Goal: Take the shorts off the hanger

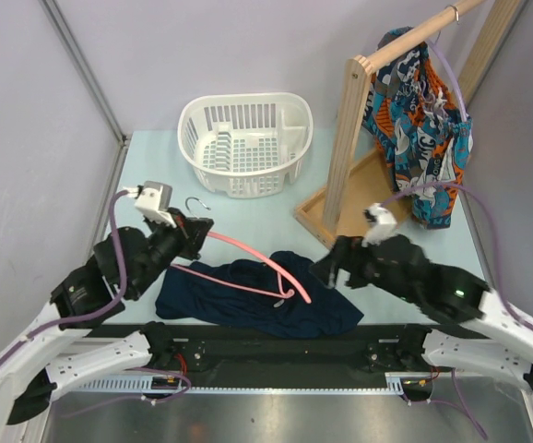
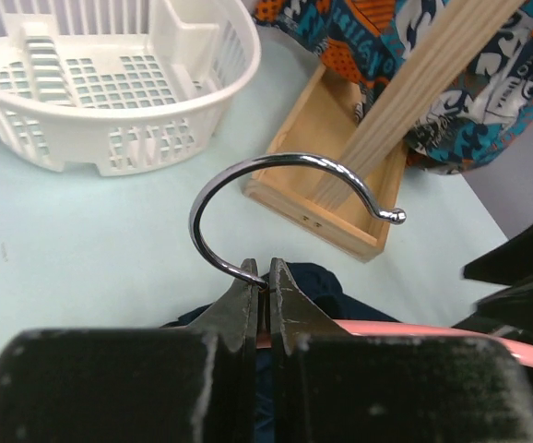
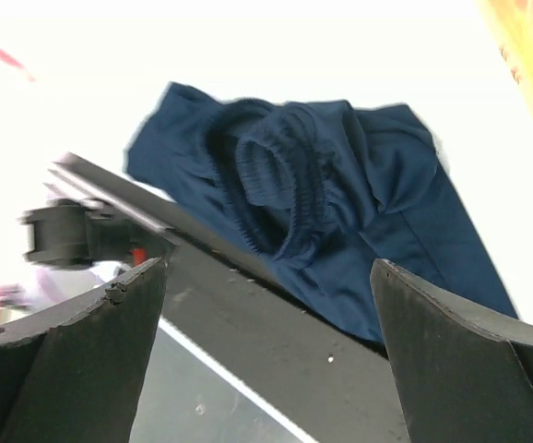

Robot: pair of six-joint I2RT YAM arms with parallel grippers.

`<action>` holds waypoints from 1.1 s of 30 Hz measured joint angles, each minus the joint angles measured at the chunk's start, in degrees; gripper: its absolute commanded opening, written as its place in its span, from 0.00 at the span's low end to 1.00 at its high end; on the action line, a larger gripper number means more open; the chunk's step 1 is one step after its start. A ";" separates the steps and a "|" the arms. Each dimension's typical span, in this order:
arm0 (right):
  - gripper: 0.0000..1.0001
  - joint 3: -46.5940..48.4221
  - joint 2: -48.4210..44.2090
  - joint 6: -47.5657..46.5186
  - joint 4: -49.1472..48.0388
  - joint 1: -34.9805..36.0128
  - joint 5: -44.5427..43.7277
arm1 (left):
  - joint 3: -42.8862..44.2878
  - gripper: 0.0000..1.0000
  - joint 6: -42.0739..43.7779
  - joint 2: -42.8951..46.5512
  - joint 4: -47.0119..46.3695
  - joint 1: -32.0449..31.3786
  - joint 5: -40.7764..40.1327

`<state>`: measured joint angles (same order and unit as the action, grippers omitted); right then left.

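Left gripper (image 2: 266,273) is clamped tight on the chrome hook (image 2: 290,158) of the thin pink plastic hanger (image 1: 253,249), out to the left of the tall wooden rack (image 1: 348,138). Right gripper (image 3: 266,277) gapes wide with nothing in it, hovering over the plain dark navy garment (image 3: 340,203) that lies crumpled on the table just in front of the rack's base. And the colourful printed board shorts (image 1: 423,120)? Up on the rack's rail, draped on the thin lavender plastic hanger (image 1: 453,83). A white plastic basket (image 1: 245,143) sits left of the rack.
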<state>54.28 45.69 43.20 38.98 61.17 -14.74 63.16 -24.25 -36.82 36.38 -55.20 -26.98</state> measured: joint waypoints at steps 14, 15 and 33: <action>0.98 1.84 -22.62 -4.52 4.04 -0.33 18.78 | 0.20 0.00 0.15 -13.66 -10.43 -7.58 5.09; 0.98 1.84 -22.56 -4.94 4.02 -0.33 19.71 | 0.90 0.00 0.31 -15.32 -10.60 -8.94 4.44; 0.06 1.81 -11.02 -9.79 2.93 4.83 21.57 | 6.75 0.05 1.33 -23.17 -11.87 -14.32 -2.40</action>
<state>56.10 34.68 33.41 41.91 66.00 6.83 69.91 -22.92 -59.99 24.51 -69.52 -29.39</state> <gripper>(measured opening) 0.279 0.037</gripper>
